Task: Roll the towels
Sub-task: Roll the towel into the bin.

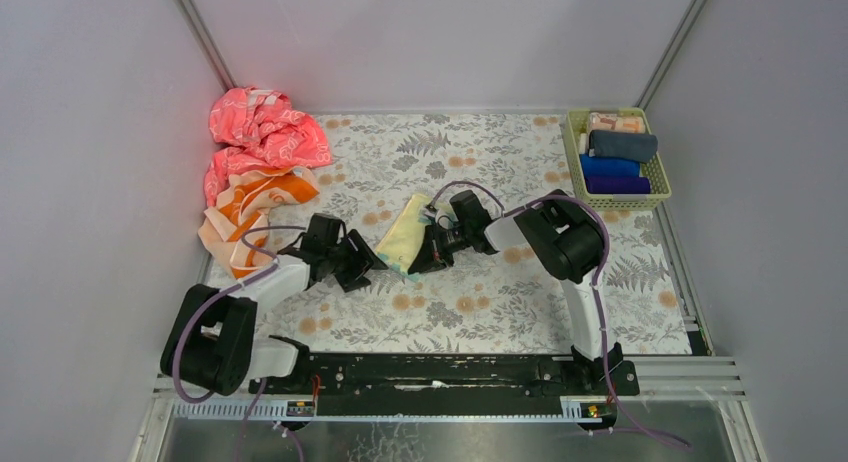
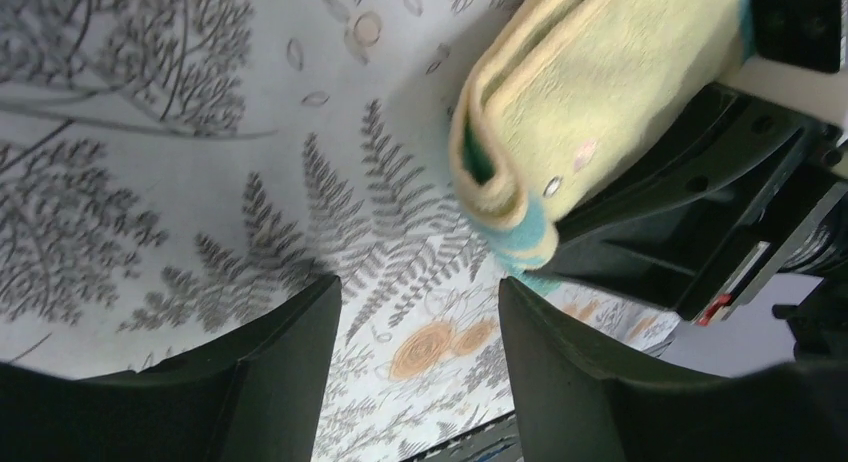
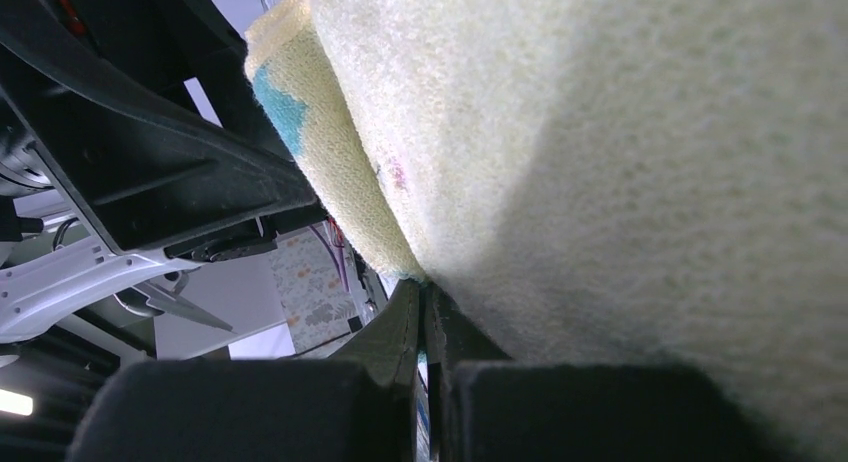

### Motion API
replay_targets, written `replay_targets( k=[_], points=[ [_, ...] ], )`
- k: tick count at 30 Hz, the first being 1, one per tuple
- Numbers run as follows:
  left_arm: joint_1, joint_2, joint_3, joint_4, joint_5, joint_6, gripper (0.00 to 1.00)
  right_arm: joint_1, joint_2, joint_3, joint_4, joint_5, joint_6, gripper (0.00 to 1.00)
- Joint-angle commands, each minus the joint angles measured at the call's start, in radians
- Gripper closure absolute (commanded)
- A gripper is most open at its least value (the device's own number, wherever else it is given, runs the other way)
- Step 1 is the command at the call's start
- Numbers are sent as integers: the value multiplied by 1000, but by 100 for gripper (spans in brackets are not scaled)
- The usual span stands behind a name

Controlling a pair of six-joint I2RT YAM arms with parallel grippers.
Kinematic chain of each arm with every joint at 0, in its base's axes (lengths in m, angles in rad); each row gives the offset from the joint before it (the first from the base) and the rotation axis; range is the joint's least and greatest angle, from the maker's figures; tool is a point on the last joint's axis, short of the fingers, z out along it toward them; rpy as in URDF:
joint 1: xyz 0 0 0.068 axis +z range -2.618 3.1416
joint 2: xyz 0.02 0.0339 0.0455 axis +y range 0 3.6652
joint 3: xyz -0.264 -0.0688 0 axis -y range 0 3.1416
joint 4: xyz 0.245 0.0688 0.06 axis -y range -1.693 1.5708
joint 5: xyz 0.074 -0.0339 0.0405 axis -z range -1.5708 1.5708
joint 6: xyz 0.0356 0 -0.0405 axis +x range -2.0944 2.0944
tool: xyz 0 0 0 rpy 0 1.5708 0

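A pale yellow-green towel (image 1: 402,237) with teal edging lies folded into a loose roll at the mat's middle. My right gripper (image 1: 428,254) is shut on its near right edge; in the right wrist view the jaws (image 3: 425,287) meet on a thin sliver of the towel (image 3: 600,162). My left gripper (image 1: 360,267) stands open just left of the towel, with nothing between its fingers (image 2: 420,287). In that view the towel's rolled end (image 2: 590,92) is up and to the right. An orange and peach towel (image 1: 250,207) lies crumpled at the left edge.
A coral-pink patterned cloth (image 1: 262,132) is bunched in the back left corner. A green basket (image 1: 572,152) at the back right holds several rolled towels (image 1: 620,147). Grey walls close in the floral mat (image 1: 480,302) on three sides.
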Motion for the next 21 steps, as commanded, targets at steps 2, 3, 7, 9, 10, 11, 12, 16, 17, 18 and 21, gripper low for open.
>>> replay_targets(
  k=[2, 3, 7, 9, 10, 11, 12, 16, 17, 18, 21],
  points=[
    [-8, 87, 51, 138, 8, -21, 44, -15, 29, 22, -54, 63, -24, 99],
    [-6, 101, 54, 147, 6, -21, 45, -15, 27, 23, -59, 65, -27, 99],
    [-7, 144, 65, 184, 3, -31, 54, -14, 19, 32, -100, 76, -62, 98],
    [-7, 167, 68, 186, -7, -31, 57, -15, 15, 32, -108, 79, -66, 97],
    [-7, 176, 70, 186, -12, -29, 58, -15, 14, 33, -108, 78, -69, 96],
    [-7, 188, 72, 185, -21, -27, 61, -15, 11, 33, -112, 80, -73, 96],
    [-7, 199, 75, 181, -31, -25, 62, -15, 7, 36, -122, 83, -83, 95],
    [-7, 234, 79, 158, -72, -15, 63, -15, -29, 53, -210, 122, -153, 90],
    [-7, 243, 79, 154, -79, -11, 63, -15, -39, 59, -230, 130, -170, 89],
    [-7, 253, 79, 151, -84, -7, 63, -15, -54, 60, -247, 139, -185, 87],
    [-7, 285, 73, 150, -91, 2, 63, -13, -105, 63, -306, 184, -234, 81]
  ],
)
